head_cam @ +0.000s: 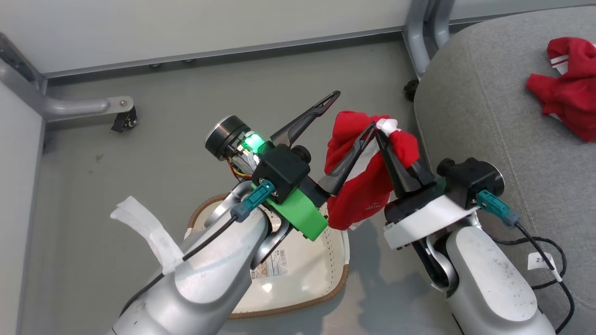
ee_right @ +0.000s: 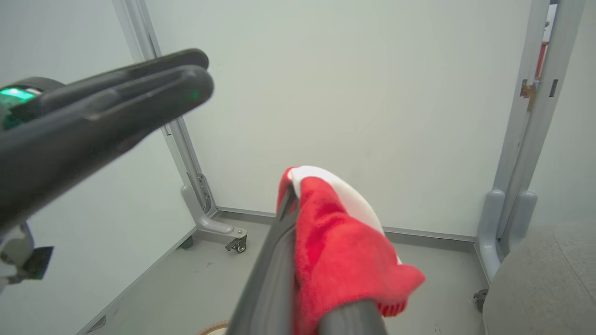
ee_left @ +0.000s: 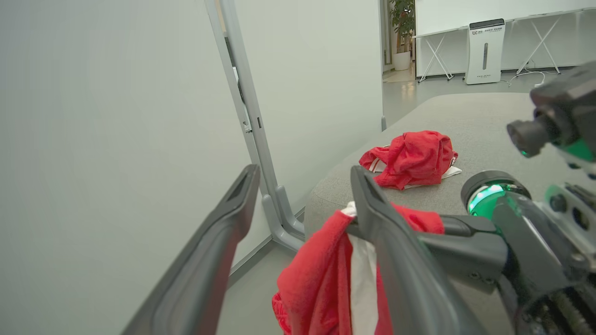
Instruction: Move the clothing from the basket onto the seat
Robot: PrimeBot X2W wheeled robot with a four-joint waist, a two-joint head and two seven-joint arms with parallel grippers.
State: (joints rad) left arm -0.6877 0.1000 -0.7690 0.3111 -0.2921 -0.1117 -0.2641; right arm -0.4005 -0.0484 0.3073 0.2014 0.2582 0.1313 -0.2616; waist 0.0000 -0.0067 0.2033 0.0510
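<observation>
Your right gripper [head_cam: 381, 132] pinches red white-striped fabric shorts [head_cam: 363, 195] above the floor [head_cam: 186, 93]; your left gripper [head_cam: 352, 110] stands spread alongside.

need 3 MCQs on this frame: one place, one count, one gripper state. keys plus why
1. Where does the loose red garment lie?
A. on the floor
B. draped over the left forearm
C. on the seat

2. How many red garments are in sight?
A. two
B. one
C. three

3. How is the right gripper?
A. open and empty
B. shut on the striped garment
C. shut on a cable

1 C: it is crumpled on the grey cushion.
2 A: one lies on the seat and one hangs in the air.
3 B: its fingers meet on the white-trimmed edge and the cloth hangs from them.
</observation>
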